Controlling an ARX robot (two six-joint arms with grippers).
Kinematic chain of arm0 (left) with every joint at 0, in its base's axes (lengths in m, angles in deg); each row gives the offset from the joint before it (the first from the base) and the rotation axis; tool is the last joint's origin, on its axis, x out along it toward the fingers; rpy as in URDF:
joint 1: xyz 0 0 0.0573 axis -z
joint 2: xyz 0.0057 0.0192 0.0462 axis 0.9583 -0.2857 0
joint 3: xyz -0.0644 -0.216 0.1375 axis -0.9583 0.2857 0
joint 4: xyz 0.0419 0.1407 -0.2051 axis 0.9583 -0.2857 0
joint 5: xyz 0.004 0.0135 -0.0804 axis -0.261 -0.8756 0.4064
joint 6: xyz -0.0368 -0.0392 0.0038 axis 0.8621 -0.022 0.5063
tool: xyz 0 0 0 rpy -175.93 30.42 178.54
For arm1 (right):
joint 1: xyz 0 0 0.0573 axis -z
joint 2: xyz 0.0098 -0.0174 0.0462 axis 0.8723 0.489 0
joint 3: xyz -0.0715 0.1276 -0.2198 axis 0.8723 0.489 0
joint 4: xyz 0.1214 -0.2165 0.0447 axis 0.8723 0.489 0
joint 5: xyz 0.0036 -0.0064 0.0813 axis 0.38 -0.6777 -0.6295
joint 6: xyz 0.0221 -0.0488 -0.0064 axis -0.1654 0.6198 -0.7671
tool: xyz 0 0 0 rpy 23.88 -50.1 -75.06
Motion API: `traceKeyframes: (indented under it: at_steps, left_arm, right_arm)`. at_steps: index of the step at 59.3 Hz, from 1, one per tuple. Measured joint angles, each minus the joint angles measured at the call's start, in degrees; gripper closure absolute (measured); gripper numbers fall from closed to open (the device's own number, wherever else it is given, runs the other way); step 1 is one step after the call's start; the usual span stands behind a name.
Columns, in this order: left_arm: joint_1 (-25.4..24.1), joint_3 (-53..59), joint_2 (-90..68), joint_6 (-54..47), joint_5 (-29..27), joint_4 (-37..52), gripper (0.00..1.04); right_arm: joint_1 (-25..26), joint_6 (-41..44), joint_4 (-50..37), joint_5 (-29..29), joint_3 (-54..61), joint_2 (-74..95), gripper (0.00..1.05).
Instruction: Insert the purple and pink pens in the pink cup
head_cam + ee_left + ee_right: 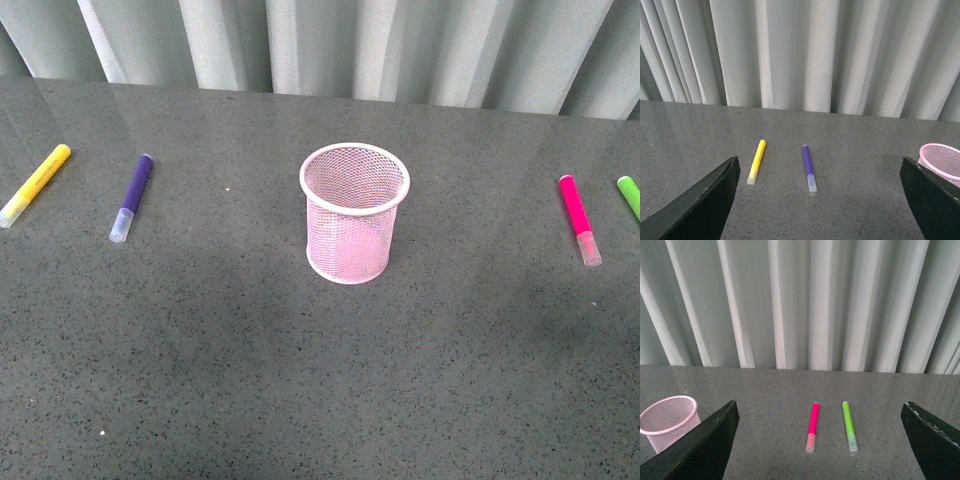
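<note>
Purple marker lies at frame left, steeply diagonal, cap lower-left; pink marker far right, cap lower-right. Pink mesh cup stands centre. Left claw and right claw gape, empty.

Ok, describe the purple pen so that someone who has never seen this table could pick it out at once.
Find the pink mesh cup standing in the middle of the grey table, then look to its left, where two markers lie flat, well apart from it. The purple pen is the one nearer the cup: dark purple with a pale cap, while the yellow marker lies further left.
</note>
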Motion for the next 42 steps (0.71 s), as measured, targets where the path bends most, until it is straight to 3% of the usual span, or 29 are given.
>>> traceKeyframes:
  at_steps: [42]
  left_arm:
    - [0.0,0.0,0.0,0.0,0.0,0.0,0.07]
  right_arm:
    - [0.0,0.0,0.0,0.0,0.0,0.0,0.07]
